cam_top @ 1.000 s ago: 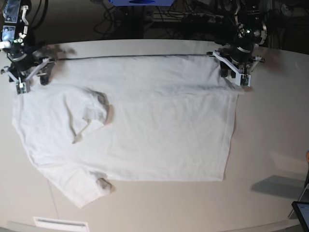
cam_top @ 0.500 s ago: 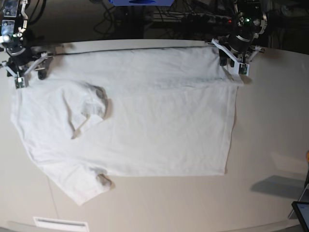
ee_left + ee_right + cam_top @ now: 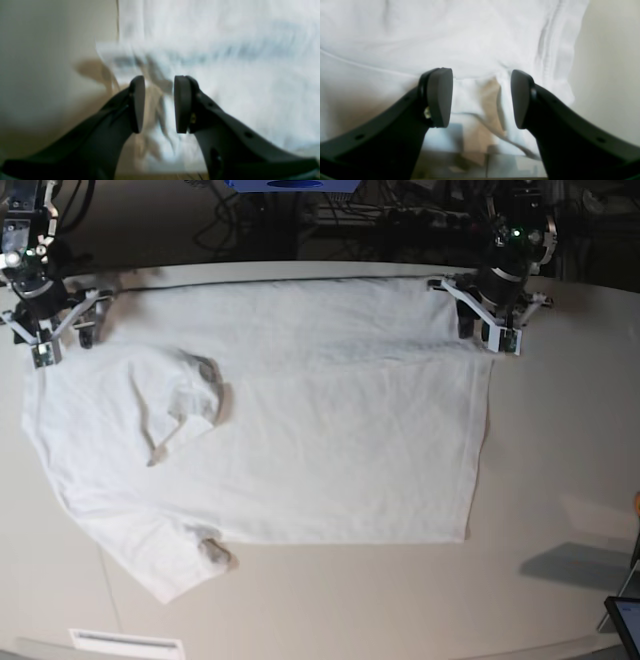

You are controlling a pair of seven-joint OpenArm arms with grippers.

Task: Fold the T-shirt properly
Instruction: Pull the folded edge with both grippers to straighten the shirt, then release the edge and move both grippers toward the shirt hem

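Note:
The white T-shirt [image 3: 330, 450] lies spread flat on the table, collar end at the left and hem at the right. One sleeve [image 3: 180, 402] is folded onto the body, and the other sleeve [image 3: 180, 565] points toward the front edge. My left gripper [image 3: 490, 335] stands over the far hem corner. In the left wrist view its pads [image 3: 136, 102] are apart, with blurred cloth [image 3: 225, 62] beyond and nothing pinched. My right gripper [image 3: 45, 345] hovers at the far shoulder corner. It [image 3: 481, 82] is partly open above the cloth [image 3: 470, 37].
A thin dark shadow [image 3: 280, 280] runs along the shirt's far edge. A dark screen [image 3: 625, 620] sits at the front right corner, and a white label [image 3: 125, 642] lies at the front left edge. Bare tabletop [image 3: 560, 440] lies right of the hem.
The shirt's far edge has shifted toward the back of the table. Both arms moved slightly back with it, and then came forward again.

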